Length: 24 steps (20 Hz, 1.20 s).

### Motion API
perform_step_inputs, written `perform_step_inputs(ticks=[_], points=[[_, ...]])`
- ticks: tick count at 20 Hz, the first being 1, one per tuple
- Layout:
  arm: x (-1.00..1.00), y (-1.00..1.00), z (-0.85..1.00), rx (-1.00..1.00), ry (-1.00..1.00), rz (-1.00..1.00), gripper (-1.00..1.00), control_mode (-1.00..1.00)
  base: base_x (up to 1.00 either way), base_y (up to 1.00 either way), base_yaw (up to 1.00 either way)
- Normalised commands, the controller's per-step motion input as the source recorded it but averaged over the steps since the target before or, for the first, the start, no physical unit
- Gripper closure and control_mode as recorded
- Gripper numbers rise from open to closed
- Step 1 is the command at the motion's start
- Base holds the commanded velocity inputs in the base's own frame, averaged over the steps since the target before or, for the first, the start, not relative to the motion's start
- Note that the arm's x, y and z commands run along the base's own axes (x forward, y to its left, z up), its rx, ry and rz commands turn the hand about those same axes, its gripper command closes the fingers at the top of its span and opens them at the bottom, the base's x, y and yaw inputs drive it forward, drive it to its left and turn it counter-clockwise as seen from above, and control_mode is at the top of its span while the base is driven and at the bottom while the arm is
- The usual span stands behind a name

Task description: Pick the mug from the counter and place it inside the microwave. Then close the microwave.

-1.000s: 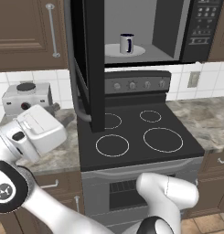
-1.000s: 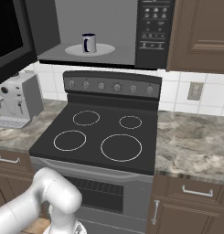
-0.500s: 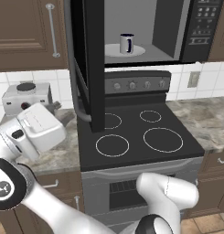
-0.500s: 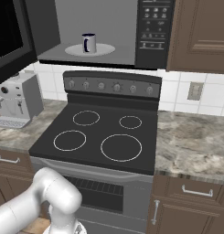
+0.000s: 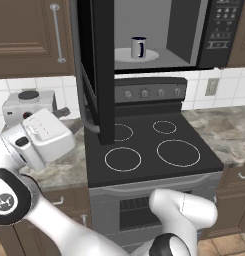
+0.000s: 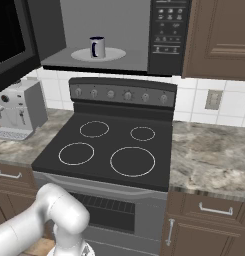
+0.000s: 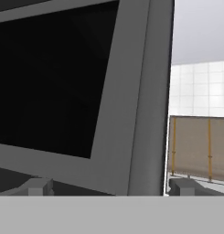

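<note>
The mug (image 5: 139, 48) (image 6: 97, 47), with its dark blue rim and handle, stands upright on the white turntable (image 5: 153, 56) inside the microwave (image 5: 221, 30) (image 6: 166, 30). The microwave's door (image 5: 101, 75) (image 6: 11, 40) is swung wide open to the left. In the hand view my gripper (image 7: 111, 187) is open and holds nothing. It faces the door's dark glass and grey frame (image 7: 145, 100) from close by. My white wrist (image 5: 41, 137) hangs left of the door, above the counter (image 5: 64, 167).
A black stovetop (image 5: 149, 150) (image 6: 109, 150) lies below the microwave. A silver coffee machine (image 5: 26, 105) (image 6: 19, 110) stands on the left counter, close behind my wrist. More granite counter (image 6: 209, 155) runs to the right, with wooden cabinets (image 6: 219, 35) above.
</note>
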Motion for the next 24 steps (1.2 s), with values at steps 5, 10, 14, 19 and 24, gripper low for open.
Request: perform_step_inputs(ticks=[5,10,14,19,24], points=[[0.0,-0.2,0.03,0.0,0.0,0.0,-1.0,-1.0,0.0,0.0,0.0],[0.0,-0.27,0.0,0.0,0.0,0.0,-1.0,-1.0,0.0,0.0,0.0],[0.0,-0.34,0.0,0.0,-0.01,0.0,-1.0,-1.0,0.0,0.0,0.0],[0.0,-0.33,0.0,0.0,-0.02,0.0,-1.0,-1.0,0.0,0.0,0.0],[0.0,-0.36,0.0,0.0,-0.02,0.0,-1.0,-1.0,0.0,0.0,0.0]])
